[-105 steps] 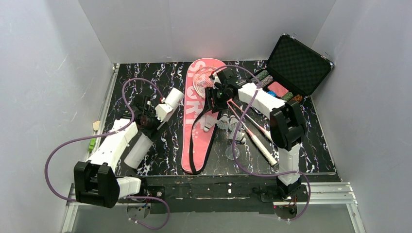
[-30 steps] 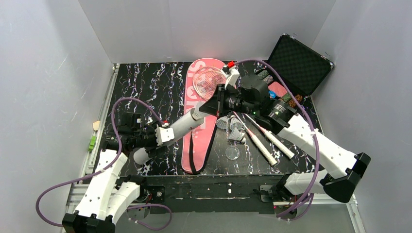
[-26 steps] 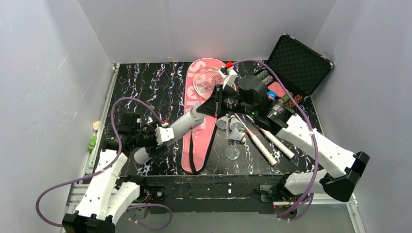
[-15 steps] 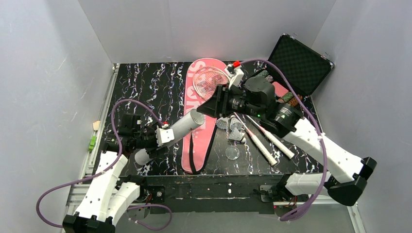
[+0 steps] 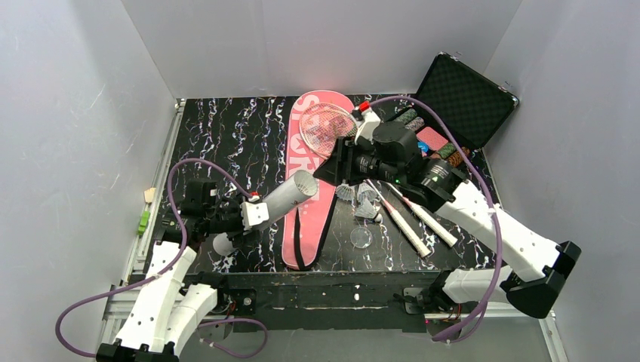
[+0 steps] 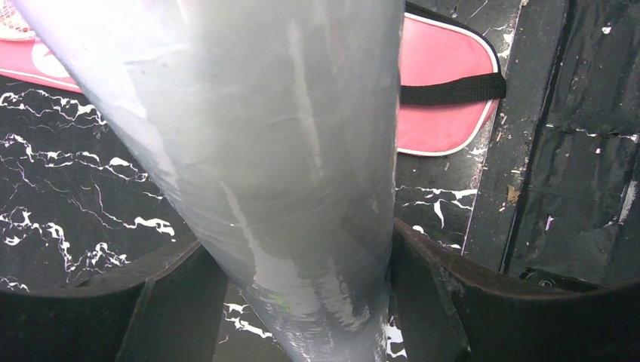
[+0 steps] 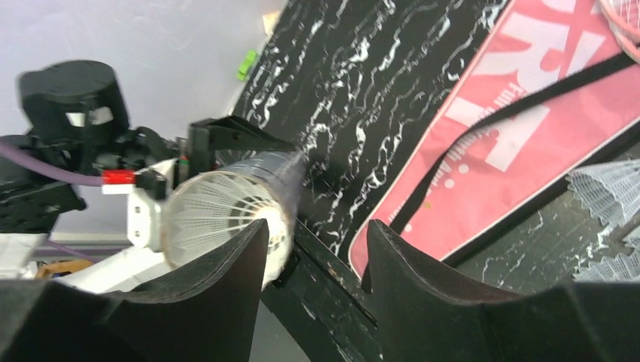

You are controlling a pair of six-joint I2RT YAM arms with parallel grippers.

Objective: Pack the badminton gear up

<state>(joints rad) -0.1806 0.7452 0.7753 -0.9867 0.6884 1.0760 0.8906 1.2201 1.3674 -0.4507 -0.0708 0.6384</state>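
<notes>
The left gripper [image 5: 253, 214] grasps the tube [image 5: 287, 194] at 8 o'clock on the table [image 5: 226, 128], its mouth aimed toward 2 o'clock with a shuttlecock [image 7: 219, 207] inside. The right gripper [image 7: 317, 226] hangs just beyond, fingers released and empty.

The tube [image 5: 281, 202] slants over the table's [image 5: 226, 128] left side, held in the left gripper [image 5: 245, 215], its mouth toward the bag [image 5: 302, 226]; a shuttlecock [image 7: 219, 215] sits in that mouth; the bag runs lengthwise at centre, a racket head [image 5: 323, 124] on its far end; loose shuttlecocks [image 5: 367, 205] and racket handles [image 5: 411, 226] lie right of it; the case [image 5: 460, 90] stands at the far right.
</notes>
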